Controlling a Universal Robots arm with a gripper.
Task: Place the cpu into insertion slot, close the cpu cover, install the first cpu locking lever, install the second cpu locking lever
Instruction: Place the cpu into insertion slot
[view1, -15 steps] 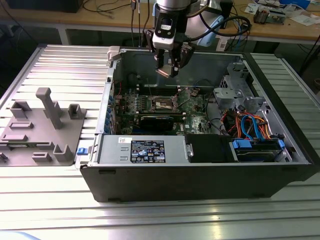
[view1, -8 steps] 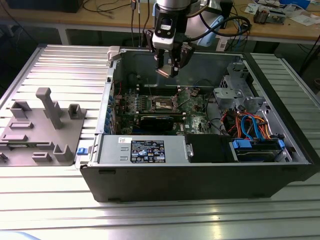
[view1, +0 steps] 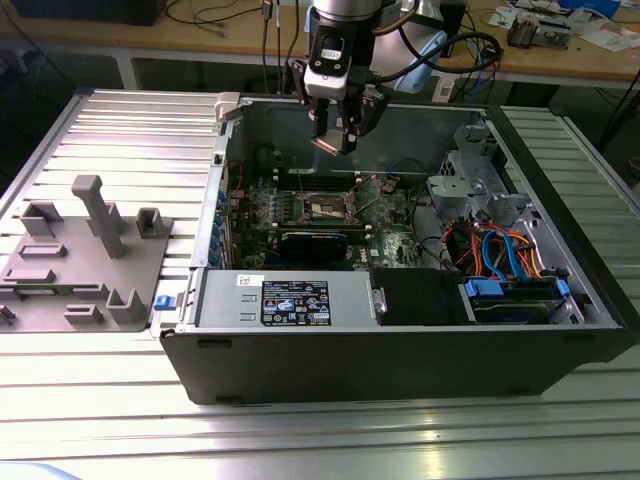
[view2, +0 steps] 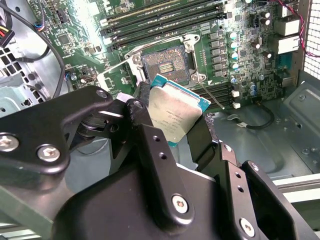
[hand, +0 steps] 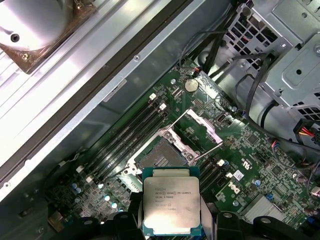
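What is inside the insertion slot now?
Nothing: the insertion slot shows a bare dark centre. In the first wrist view one edge is hidden behind the cpu, which the gripper holds.

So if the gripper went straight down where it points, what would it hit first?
Probably the open slot on the board: the gripper, shut on the cpu, points down about there. Depth is hard to judge.

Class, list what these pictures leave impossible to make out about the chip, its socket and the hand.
- The cpu underside: turned away in both wrist views.
- The insertion slot contacts: too small in the exterior view, near corner covered by the cpu in both wrist views.
- The hand hold on the cpu: cut by the first wrist view's edge.
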